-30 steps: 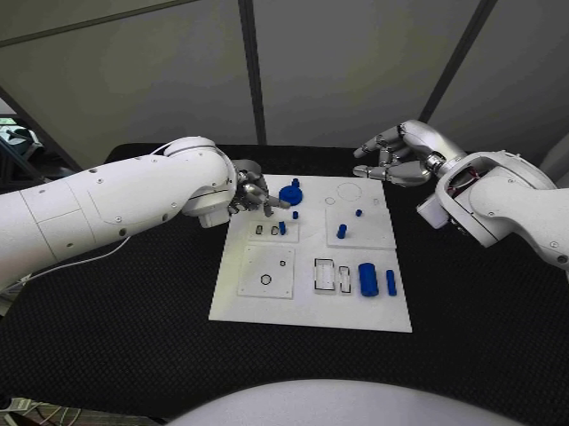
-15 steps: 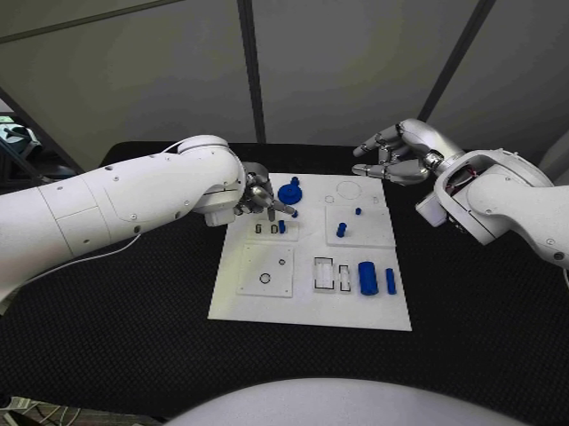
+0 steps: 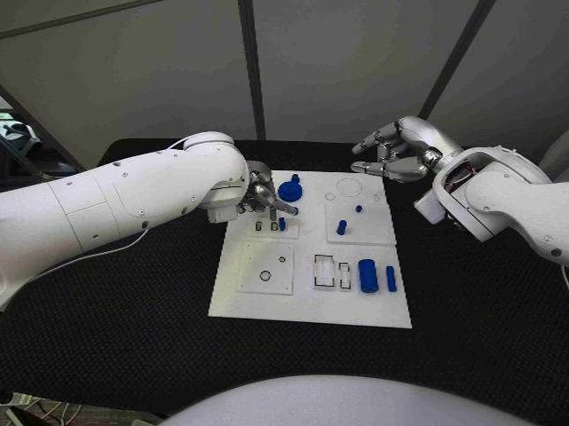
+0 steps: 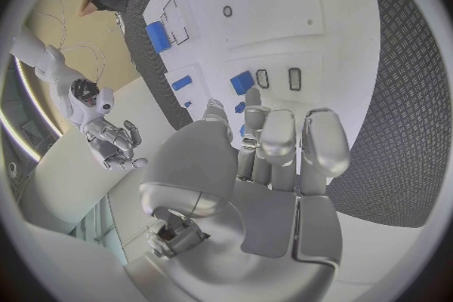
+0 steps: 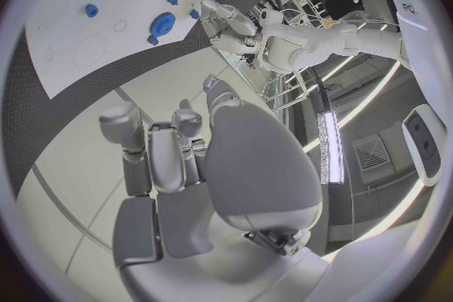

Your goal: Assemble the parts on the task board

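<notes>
The flat white plastic task board (image 3: 312, 297) is sitting mid-table on the black textured tabletop (image 3: 118, 319), no readable writing on it anywhere. Nearest on it are a fat blue cylinder (image 3: 367, 276) and a slim blue bar (image 3: 391, 279) lying side by side. Farther back, the left hand (image 3: 261, 197) is hovering with fingers curled, holding nothing, a round blue knob part (image 3: 290, 189) just beyond its fingertips. The right hand (image 3: 396, 153) is hanging past the board's far edge, fingers loosely curled, empty.
</notes>
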{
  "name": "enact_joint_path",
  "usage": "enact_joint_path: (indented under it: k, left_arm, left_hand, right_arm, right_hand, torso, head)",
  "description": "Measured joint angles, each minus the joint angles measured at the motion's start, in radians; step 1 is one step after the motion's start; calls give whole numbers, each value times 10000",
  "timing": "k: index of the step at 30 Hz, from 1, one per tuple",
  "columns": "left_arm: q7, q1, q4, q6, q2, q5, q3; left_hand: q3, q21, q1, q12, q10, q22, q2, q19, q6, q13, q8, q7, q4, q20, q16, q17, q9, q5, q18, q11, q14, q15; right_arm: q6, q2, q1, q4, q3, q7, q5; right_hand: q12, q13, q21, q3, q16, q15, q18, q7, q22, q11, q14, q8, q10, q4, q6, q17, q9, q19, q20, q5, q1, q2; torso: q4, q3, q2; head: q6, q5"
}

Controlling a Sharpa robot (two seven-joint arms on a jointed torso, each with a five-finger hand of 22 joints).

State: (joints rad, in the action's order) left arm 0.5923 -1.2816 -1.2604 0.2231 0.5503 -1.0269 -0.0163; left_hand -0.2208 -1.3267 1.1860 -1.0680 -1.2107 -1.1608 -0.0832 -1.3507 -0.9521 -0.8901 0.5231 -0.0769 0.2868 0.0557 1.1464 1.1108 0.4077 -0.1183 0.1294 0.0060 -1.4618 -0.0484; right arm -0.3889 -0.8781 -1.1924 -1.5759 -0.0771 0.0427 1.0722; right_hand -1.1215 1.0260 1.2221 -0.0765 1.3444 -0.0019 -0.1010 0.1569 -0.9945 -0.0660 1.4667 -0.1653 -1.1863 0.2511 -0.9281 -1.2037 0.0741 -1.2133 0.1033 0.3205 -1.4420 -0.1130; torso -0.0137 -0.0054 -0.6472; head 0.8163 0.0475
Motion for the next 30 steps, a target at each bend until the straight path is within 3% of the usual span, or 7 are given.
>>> enact_joint_path:
  k: [30]
  left_arm:
    - [28, 16, 406, 543, -362, -67, -91]
  left_hand:
    - [1, -94, 184, -84, 6, -179, -184, -72, 34, -109, 162, 37, 0, -1, -40, 21, 189, 0, 3, 0, 0, 0]
  right_arm:
    - [16, 108, 1, 63, 0, 19, 1]
  right_hand:
    - [0, -23, -34, 0, 0, 0, 1, 0, 32, -1, 0, 0, 0, 0, 0, -1, -18, 0, 0, 135, 0, 0]
  torso:
    - [-10, -4, -12]
  head:
    - [110, 40]
